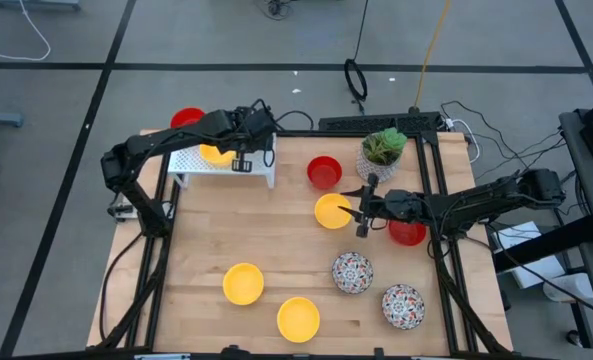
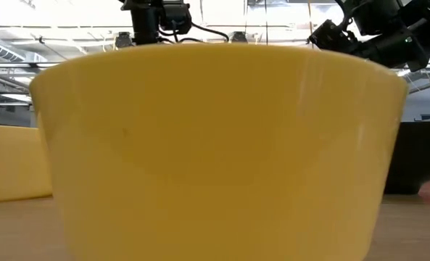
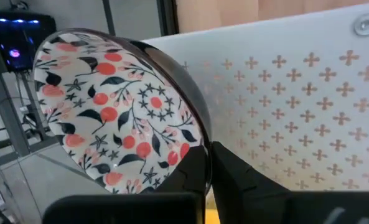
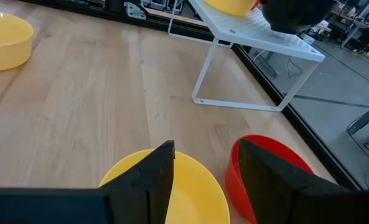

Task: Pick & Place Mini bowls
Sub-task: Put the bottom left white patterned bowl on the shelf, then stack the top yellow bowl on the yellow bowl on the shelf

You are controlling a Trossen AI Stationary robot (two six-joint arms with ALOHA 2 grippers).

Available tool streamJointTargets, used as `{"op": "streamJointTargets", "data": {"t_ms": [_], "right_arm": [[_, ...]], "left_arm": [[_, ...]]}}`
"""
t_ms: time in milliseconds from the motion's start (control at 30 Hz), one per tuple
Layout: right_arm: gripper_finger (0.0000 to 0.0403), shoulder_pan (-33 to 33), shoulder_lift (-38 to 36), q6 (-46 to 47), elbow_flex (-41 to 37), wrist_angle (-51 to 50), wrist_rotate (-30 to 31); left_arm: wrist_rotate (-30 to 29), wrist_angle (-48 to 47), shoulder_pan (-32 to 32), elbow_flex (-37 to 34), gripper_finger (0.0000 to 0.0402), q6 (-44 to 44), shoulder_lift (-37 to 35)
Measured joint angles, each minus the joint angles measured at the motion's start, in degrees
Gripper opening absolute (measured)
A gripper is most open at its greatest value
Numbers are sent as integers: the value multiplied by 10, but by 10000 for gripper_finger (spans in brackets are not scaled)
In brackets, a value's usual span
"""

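Note:
My left gripper (image 1: 241,160) (image 3: 210,168) is over the white perforated rack (image 3: 296,93) at the table's far left, shut on a speckled bowl (image 3: 109,112). The bowl is white inside with red and dark flowers and dark outside. A yellow bowl (image 1: 216,153) sits on the rack. My right gripper (image 1: 360,212) (image 4: 203,171) is open above a yellow bowl (image 1: 331,211) (image 4: 190,186) mid-table. A red bowl (image 4: 277,168) (image 1: 323,172) stands beside it. My left gripper pinches the speckled bowl's rim (image 3: 187,146), one finger on the inner side and one on the dark outer side. The bowl is lifted clear and tipped on edge, its inside facing sideways, above the rack's perforated top. My right gripper is well above the yellow bowl, not touching it.
Two yellow bowls (image 1: 243,283) (image 1: 298,318) and two speckled bowls (image 1: 352,272) (image 1: 403,306) stand near the table's near edge. One red bowl (image 1: 407,233) sits under my right arm, another (image 1: 186,118) on the rack. A potted plant (image 1: 381,152) stands at the far edge.

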Motion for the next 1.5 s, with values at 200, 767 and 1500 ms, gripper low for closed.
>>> {"op": "streamJointTargets", "data": {"t_ms": [200, 767, 1500], "right_arm": [[164, 0, 0, 0, 0, 0, 0], [164, 0, 0, 0, 0, 0, 0], [164, 0, 0, 0, 0, 0, 0]], "left_arm": [[1, -6, -1, 0, 32, -10, 0], [0, -6, 0, 0, 45, -15, 0], [-99, -4, -45, 0, 137, -101, -11]]}}
